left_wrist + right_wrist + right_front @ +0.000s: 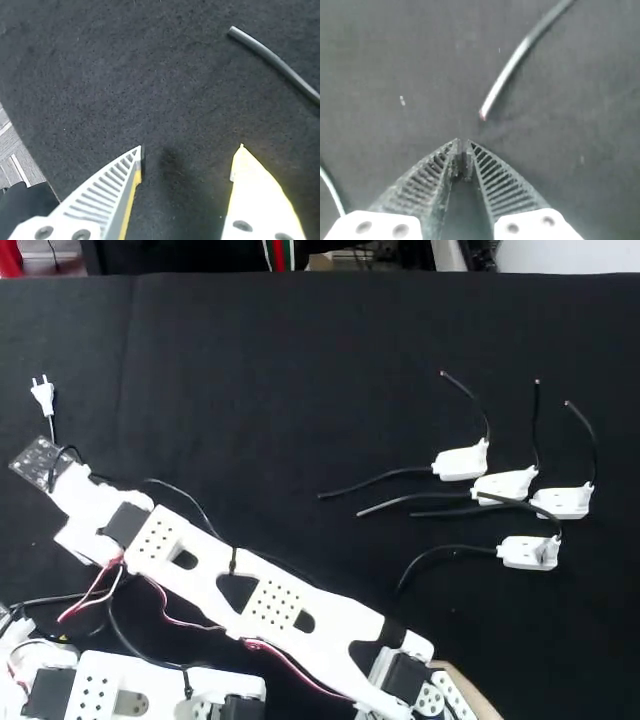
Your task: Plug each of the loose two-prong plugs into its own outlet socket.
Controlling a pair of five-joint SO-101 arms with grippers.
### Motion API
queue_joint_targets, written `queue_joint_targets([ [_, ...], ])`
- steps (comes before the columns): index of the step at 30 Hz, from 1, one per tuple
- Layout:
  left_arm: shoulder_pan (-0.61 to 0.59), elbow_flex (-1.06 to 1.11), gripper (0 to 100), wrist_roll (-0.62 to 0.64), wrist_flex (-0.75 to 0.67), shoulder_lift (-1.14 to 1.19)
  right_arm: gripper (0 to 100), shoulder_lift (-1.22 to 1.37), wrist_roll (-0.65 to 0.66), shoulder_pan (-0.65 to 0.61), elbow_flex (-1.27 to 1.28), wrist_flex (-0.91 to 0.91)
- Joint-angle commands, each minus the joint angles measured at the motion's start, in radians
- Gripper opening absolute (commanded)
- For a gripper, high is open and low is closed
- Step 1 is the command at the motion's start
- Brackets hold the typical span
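A white two-prong plug (42, 392) lies at the table's far left, its thin cord trailing toward the front. Several white outlet sockets (462, 462) (528, 552) with black cables lie in a cluster at the right. An arm (250, 595) stretches from the front right across to the left, and its wrist (40, 462) is just in front of the plug. My right gripper (463, 142) is shut with nothing in it, low over the black cloth, a cable end (483, 115) just beyond its tips. My left gripper (190, 147) is open over bare cloth.
The second arm (100, 690) is folded at the front left corner. A dark cable (272, 60) lies beyond the left gripper, and the table's edge (20, 150) runs close beside the gripper. Black cables fan out around the sockets. Bare black cloth (300, 370) covers the middle and back.
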Motion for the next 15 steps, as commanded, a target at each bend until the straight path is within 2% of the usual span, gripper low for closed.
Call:
queue_joint_targets([
  [1, -0.007, 0.018, 28, -0.011, 0.000, -0.006, 1.2, -0.061, -0.003, 0.006, -0.125, 0.150],
  [4, -0.001, 0.012, 28, -0.009, -0.020, -0.008, 1.2, -0.133, 0.000, 0.014, -0.165, 0.262],
  [7, -0.001, -0.025, 28, 0.000, -0.094, -0.008, 1.2, -0.259, 0.072, 0.057, -0.160, 0.350],
  [12, 0.007, -0.197, 28, 0.167, -0.203, -0.008, 1.2, -0.481, 0.097, 0.226, -0.151, 0.443],
  [15, 0.128, -0.355, 28, 0.259, -0.226, -0.006, 1.3, -0.582, 0.129, 0.331, -0.148, 0.542],
])
